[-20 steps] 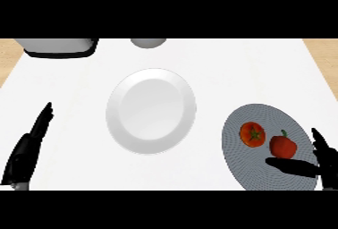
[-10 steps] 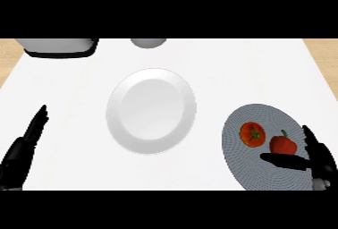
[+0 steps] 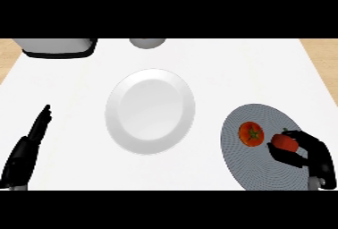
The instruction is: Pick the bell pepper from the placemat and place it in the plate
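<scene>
A red bell pepper (image 3: 284, 142) with a green stem lies on the right part of the round grey placemat (image 3: 254, 172) at the counter's right front. My right hand (image 3: 311, 154) is curled round it, fingers over its far right side and thumb under its near side. A second red, round vegetable (image 3: 251, 133) with a green star-shaped top sits just left of the pepper on the mat. The white oval plate (image 3: 150, 85) lies in the middle of the counter and holds nothing. My left hand (image 3: 26, 150) rests open at the left front, fingers straight and pointing away.
A white and dark appliance (image 3: 56, 47) stands at the back left corner. A grey rounded object (image 3: 146, 43) sits at the back middle. Wooden floor shows past the counter's left and right back corners.
My right hand has moved left onto the bell pepper and its fingers have curled round it. The left hand has hardly moved.
</scene>
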